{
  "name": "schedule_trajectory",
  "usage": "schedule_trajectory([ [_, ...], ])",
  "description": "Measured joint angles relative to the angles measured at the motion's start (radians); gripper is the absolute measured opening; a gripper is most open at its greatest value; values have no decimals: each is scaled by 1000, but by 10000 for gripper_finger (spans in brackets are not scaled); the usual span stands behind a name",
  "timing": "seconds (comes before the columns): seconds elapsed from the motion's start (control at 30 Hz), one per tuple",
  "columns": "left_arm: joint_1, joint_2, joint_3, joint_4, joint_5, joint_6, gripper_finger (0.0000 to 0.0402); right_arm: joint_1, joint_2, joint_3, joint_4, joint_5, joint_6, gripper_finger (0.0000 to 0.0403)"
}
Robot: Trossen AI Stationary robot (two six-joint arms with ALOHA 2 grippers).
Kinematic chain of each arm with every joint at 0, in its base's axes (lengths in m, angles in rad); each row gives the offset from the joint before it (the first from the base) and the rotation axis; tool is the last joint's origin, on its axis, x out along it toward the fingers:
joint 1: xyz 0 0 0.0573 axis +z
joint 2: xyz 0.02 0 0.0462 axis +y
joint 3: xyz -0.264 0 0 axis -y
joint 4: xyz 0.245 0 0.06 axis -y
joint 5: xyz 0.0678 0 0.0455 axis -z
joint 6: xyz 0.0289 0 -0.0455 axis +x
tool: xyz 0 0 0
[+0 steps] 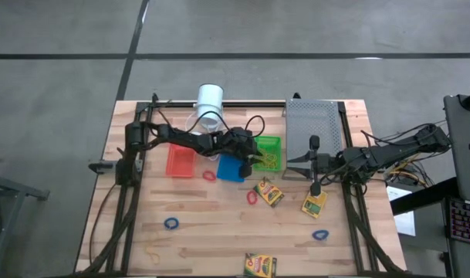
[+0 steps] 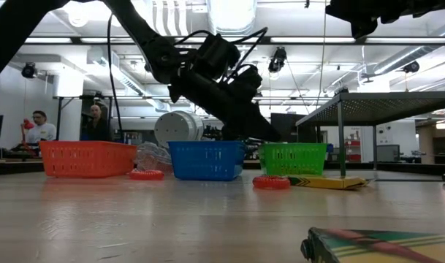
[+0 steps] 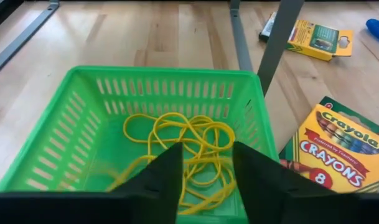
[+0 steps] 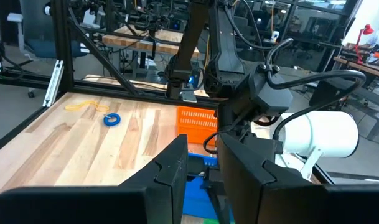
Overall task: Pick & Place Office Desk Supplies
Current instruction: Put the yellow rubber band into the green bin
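The left end effector (image 3: 205, 177), fingers parted and empty, hovers over the green basket (image 3: 83, 134), partly hiding yellow bands (image 3: 177, 134); the right end effector (image 4: 201, 165) is narrow, its grip unclear.

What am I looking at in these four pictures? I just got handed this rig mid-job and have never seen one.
It is a robot with two dark arms at a wooden table, each ending in a two-finger claw. One picture looks straight down, one looks level across the tabletop, and the other two come from cameras on each wrist.

The left claw hangs open over the green basket, which holds loose yellow bands; nothing is between its fingers. The right claw waits by the grey tray, fingers apart, holding nothing.

Also on the table: a red basket, a blue basket, three crayon boxes, red bands and blue bands, and a white cylinder.
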Motion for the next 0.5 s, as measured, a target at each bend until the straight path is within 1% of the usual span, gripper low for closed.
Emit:
schedule_trajectory([
  [0.1, 0, 0, 0, 2, 2, 0, 180, 0, 0, 0, 0, 0, 0, 91],
  [0.23, 0, 0, 0, 2, 2, 3, 206, 0, 0, 0, 0, 0, 0, 88],
  [0.37, 0, -16, -1, -5, 2, 0, 215, 0, 0, 0, 0, 0, 0, 81],
  [0.43, -3, -40, -1, -19, 1, -16, 215, 0, 0, 0, 0, 0, 0, 79],
  [0.5, -11, -78, -1, -49, -23, -46, 215, 0, 0, 0, 0, 0, 0, 78],
])
